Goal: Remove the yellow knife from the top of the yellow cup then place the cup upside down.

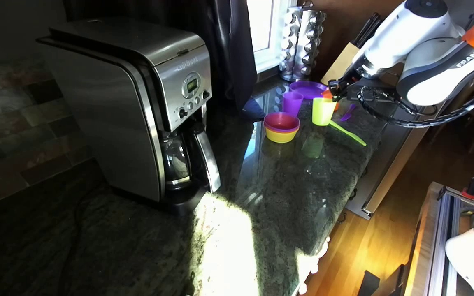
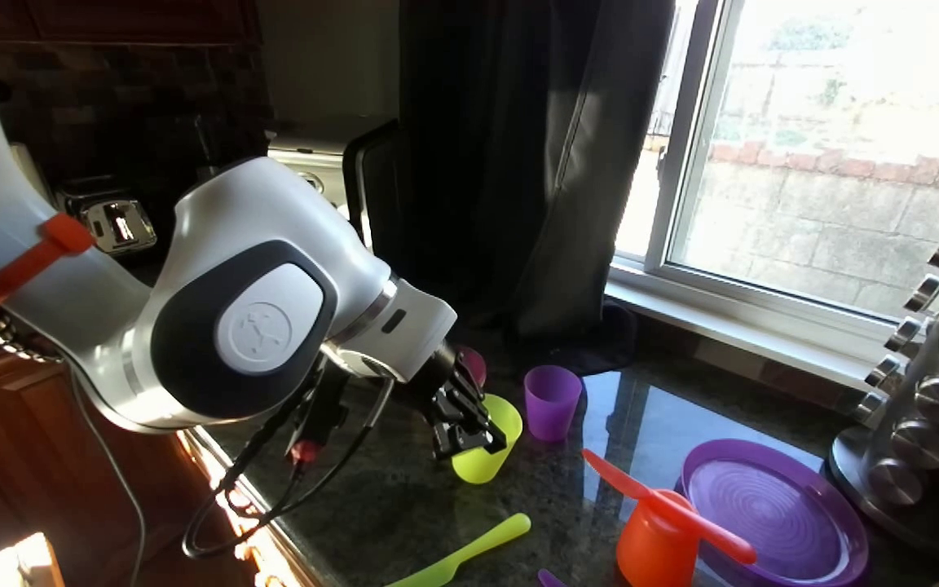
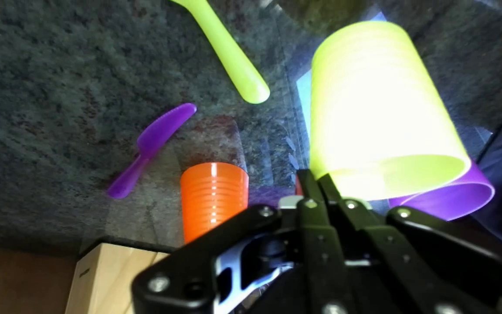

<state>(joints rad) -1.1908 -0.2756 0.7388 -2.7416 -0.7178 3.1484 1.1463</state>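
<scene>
Bottom right in the wrist view, the Robotiq gripper [image 3: 317, 176] is clamped on the rim of the lime tumbler [image 3: 377, 100], right of centre. Beyond it, near top centre, the lime toy knife [image 3: 229, 54] lies on the dark stone countertop [image 3: 59, 83], and a purple knife [image 3: 153, 139] lies left of centre.

Daylight enters at the window [image 2: 828, 147], upper right of an exterior view, washing out the scene beyond; curtain [image 2: 510, 163] beside it nearly black. Hard sun patch on the counter [image 1: 224, 255], lower centre of an exterior view, clipped to white; lower left in deep shadow. Window light mirrored on its glossy surface in both exterior views. Wrist view: yellow cup [image 3: 377, 100], right of centre, overexposed, side bleached; whole frame slightly soft
</scene>
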